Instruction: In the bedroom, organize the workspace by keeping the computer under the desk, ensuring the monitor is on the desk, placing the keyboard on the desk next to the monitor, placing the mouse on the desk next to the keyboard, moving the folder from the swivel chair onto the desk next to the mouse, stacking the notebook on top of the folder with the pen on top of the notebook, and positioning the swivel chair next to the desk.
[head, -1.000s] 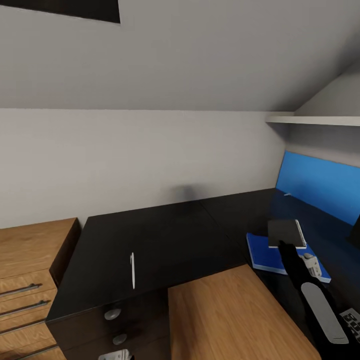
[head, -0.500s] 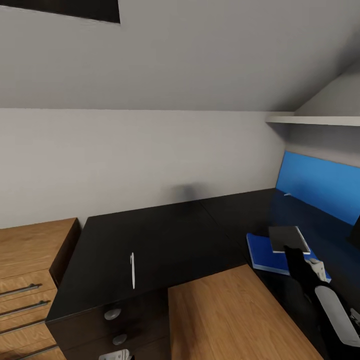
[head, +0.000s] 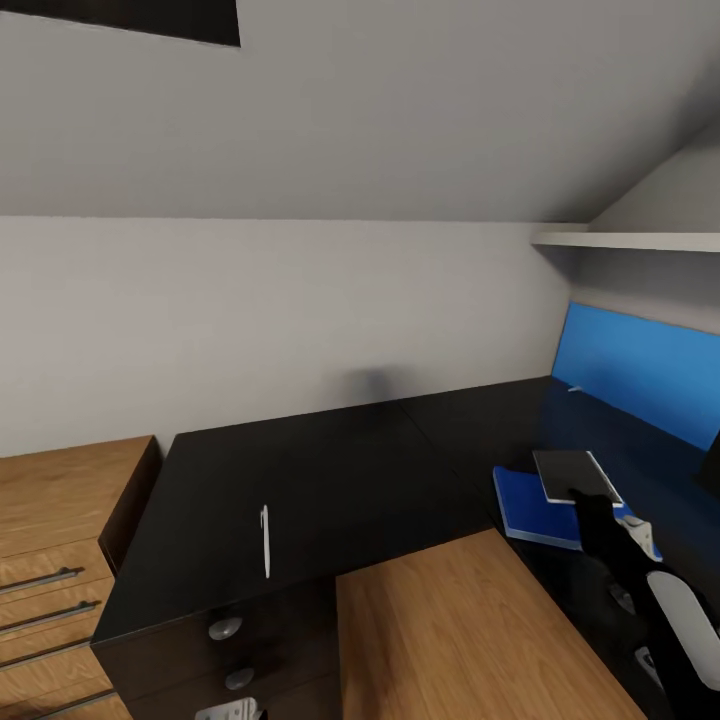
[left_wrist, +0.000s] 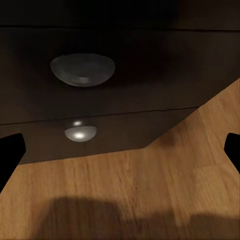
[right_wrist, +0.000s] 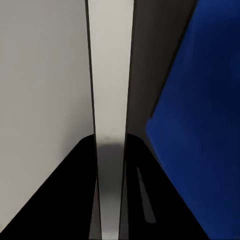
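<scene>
While the notebook (head: 574, 476) is pinched edge-on by the right gripper (head: 590, 503) above the folder (head: 535, 508) at right of frame, a skewed drop could slide it off; left gripper (left_wrist: 120, 150) open, pen (head: 265, 540) lower left on bench (head: 340, 480).

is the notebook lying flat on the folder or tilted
Tilted: the notebook is held in the right gripper, its far edge raised above the folder.

On bench (head: 330, 470): 1 pen (head: 265, 540), 1 folder (head: 525, 510), 1 notebook (head: 575, 475). 2 drawer knobs (left_wrist: 82, 70).
</scene>
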